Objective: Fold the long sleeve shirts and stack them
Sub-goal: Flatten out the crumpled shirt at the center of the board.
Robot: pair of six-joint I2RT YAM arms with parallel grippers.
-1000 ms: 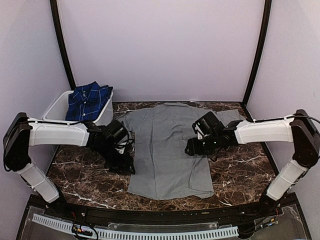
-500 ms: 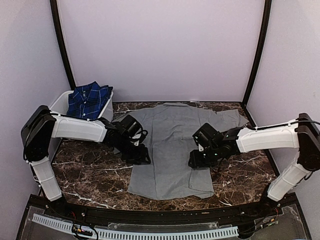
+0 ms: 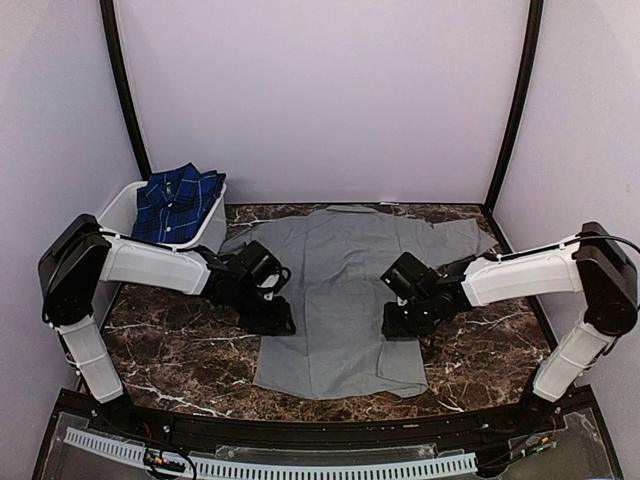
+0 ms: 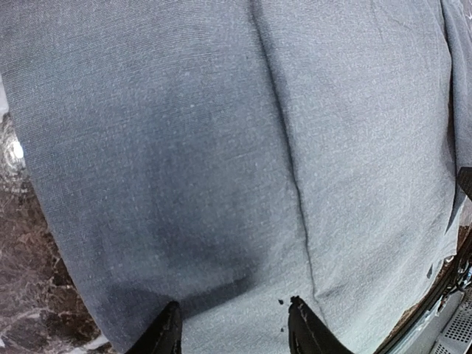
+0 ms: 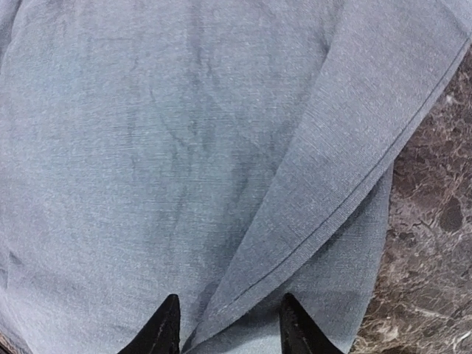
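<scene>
A plain grey shirt (image 3: 335,280) lies spread flat, back up, in the middle of the marble table. A navy-and-blue plaid shirt (image 3: 178,200) lies bundled in the white tub. My left gripper (image 3: 277,320) is open, low over the grey shirt's left edge; in the left wrist view (image 4: 232,330) grey cloth (image 4: 221,147) fills the space ahead of it. My right gripper (image 3: 398,322) is open, low over the shirt's right side; in the right wrist view (image 5: 228,326) a folded-in flap with a stitched hem (image 5: 354,177) lies between the fingertips.
The white tub (image 3: 112,208) stands at the back left corner. Dark marble table (image 3: 180,350) shows on both sides of the shirt, also in the right wrist view (image 5: 435,221). Lilac walls and two black posts close the back.
My left gripper has moved a little to the right, still at the grey shirt's left edge. My right gripper has slid a little nearer along the right side. The shirt lies as before.
</scene>
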